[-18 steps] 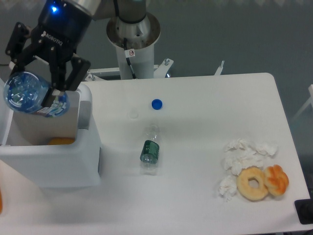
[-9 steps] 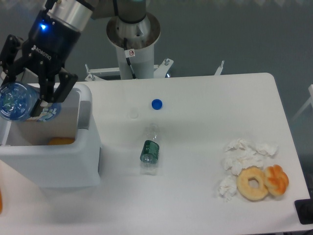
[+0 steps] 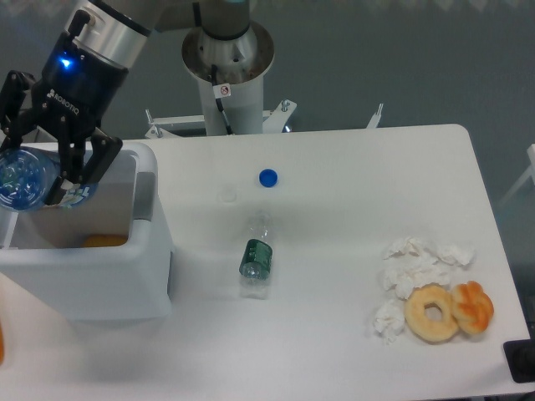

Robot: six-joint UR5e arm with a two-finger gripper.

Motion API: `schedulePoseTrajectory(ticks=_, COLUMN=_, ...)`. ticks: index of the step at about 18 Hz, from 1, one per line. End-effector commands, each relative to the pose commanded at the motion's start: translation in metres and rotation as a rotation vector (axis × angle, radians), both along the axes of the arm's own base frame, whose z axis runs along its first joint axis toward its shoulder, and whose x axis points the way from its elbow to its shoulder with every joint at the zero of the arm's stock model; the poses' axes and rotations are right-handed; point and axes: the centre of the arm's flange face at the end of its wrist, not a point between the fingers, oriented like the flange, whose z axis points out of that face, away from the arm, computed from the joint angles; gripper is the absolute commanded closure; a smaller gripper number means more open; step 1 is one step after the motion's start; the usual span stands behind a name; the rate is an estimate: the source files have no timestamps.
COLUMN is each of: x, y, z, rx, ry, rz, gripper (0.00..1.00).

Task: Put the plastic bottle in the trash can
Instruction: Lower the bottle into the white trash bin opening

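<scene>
The gripper [image 3: 40,171] has its jaws clamped on the plastic bottle [image 3: 23,178] — held on its side, dimpled base toward the camera, long axis level — and the opening of the trash can [image 3: 84,276] lies directly beneath, so release should drop it inside.

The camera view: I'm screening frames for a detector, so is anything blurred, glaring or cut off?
Camera view: lighting is soft and even, with faint shadows beside the trash can; the gripper and its plastic bottle look slightly soft, and the bottle reaches the left edge; the clear green-label bottle nearly blends into the white table.
</scene>
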Motion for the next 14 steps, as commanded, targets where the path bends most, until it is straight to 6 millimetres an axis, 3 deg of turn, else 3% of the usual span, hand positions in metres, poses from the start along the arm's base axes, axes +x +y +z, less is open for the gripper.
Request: schedulePoseTrajectory(ticks=14, x=0.001, y=-0.001, z=-0.021, rx=-0.031, ry=-0.020, rz=-0.003, gripper=0.24)
